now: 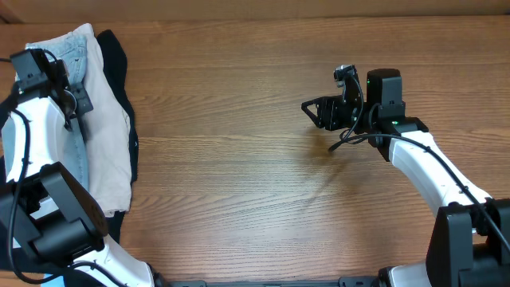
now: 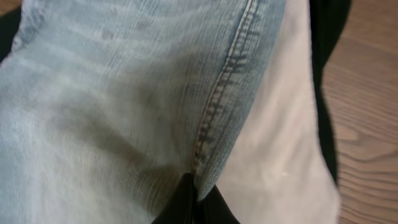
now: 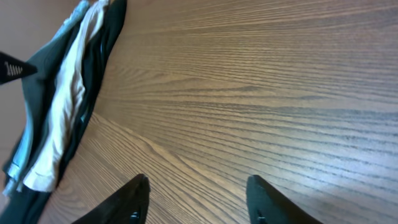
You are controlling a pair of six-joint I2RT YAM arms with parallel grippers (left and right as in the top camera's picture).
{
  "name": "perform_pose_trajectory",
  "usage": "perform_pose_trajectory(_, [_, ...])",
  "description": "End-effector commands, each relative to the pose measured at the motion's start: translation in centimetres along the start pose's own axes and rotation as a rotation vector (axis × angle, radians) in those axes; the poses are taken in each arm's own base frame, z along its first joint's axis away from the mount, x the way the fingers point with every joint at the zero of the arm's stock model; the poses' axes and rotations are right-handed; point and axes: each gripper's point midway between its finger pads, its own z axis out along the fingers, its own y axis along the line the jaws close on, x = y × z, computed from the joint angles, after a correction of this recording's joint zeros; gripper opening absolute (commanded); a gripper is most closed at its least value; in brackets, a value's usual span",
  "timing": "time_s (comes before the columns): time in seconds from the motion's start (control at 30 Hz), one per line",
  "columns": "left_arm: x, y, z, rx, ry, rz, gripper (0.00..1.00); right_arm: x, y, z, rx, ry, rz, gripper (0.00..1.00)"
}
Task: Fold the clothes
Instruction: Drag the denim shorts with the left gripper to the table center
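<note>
**A:** The left gripper (image 2: 194, 202) is pinching shut, its dark fingers pressing together on a fold of the faded light-blue denim shorts (image 2: 124, 93), right at the lower end of the yellow-stitched seam (image 2: 217, 99).

**B:** And where are the denim shorts lying?

**A:** They are lying at the far left of the brown wood-grain tabletop (image 1: 263, 199), on top of a small pile. A beige cloth garment (image 2: 280, 137) is showing just beside them, touching their edge. A black garment (image 2: 326, 37) is peeking out from under the beige one, along the side facing the open wood.

**B:** What is the right gripper doing?

**A:** The right gripper (image 3: 198, 186) is hanging over the right half of the tabletop, well apart from the pile. Its two black fingers (image 3: 134, 199) are standing apart, with only wood grain showing between them. From its wrist camera the pile is stretching along the left edge, from top to bottom.
</note>
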Motion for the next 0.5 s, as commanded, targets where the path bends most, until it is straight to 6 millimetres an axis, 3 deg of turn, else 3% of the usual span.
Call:
perform_pose_trajectory(0.0, [-5.7,-3.5,-7.1,0.087,-0.176,-0.008,0.04,-2.4,0.7,-1.9,-0.013,-0.068,0.037,0.5])
perform_pose_trajectory(0.13, [-7.0,-8.2,-12.3,0.15,-0.207,0.071,0.04,-3.7,1.9,-5.5,-0.045,-0.121,0.056,0.43])
perform_pose_trajectory(0.23, [-6.5,-12.7,-15.1,0.216,-0.207,0.152,0.04,-4.0,2.1,-9.0,-0.012,-0.156,0.082,0.42])
perform_pose_trajectory(0.47, [-1.0,-26.7,-18.1,0.456,-0.145,0.353,0.04,-3.5,2.3,-17.7,0.103,-0.271,0.149,0.42])
